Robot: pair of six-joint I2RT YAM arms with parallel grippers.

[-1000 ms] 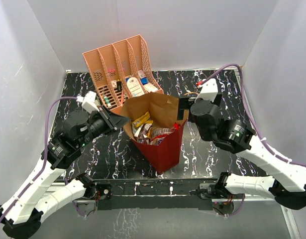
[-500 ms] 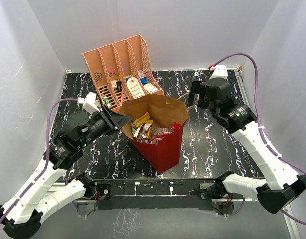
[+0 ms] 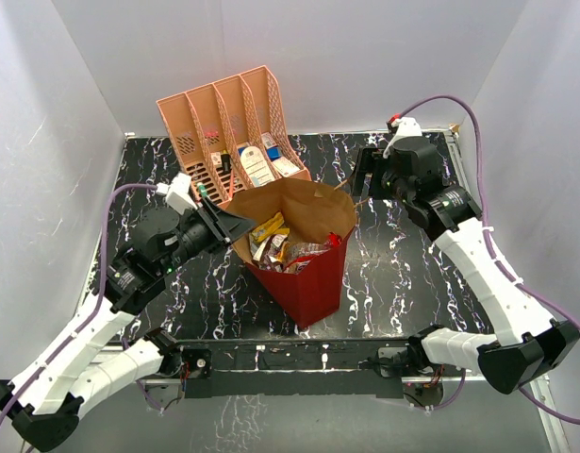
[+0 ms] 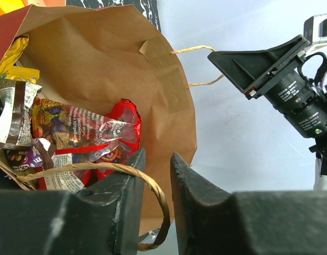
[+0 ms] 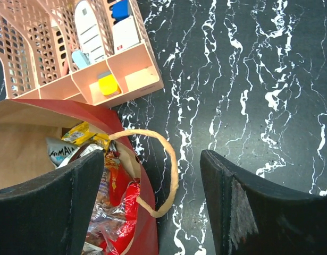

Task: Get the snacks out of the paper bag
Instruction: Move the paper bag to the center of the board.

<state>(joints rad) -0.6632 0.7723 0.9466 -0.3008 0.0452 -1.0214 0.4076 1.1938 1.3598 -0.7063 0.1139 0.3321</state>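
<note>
The paper bag (image 3: pixel 308 283), red outside and brown inside, stands upright and open at the table's middle. The snacks (image 3: pixel 280 247) lie inside: a shiny red bag (image 4: pixel 120 119), a yellow pack (image 4: pixel 17 71), a dark brown pack (image 4: pixel 11 119) and a purple pack (image 4: pixel 25 156). My left gripper (image 3: pixel 238 224) sits at the bag's left rim. Its jaws (image 4: pixel 158 155) stand a narrow gap apart, and the near cord handle (image 4: pixel 152 186) loops over one finger into that gap. My right gripper (image 3: pixel 362 179) hangs wide open and empty above the bag's back right corner, over the other handle (image 5: pixel 171 159).
The salmon-pink organizer (image 3: pixel 223 123) with small boxes and cards stands right behind the bag, and also shows in the right wrist view (image 5: pixel 73 53). White walls enclose the black marbled table (image 3: pixel 393 274). The right arm's wrist camera (image 4: pixel 291 85) shows beyond the bag.
My right arm has come down a little at the bag's right rim and moved back. My left arm has edged slightly forward at the left rim. The bag has not moved.
</note>
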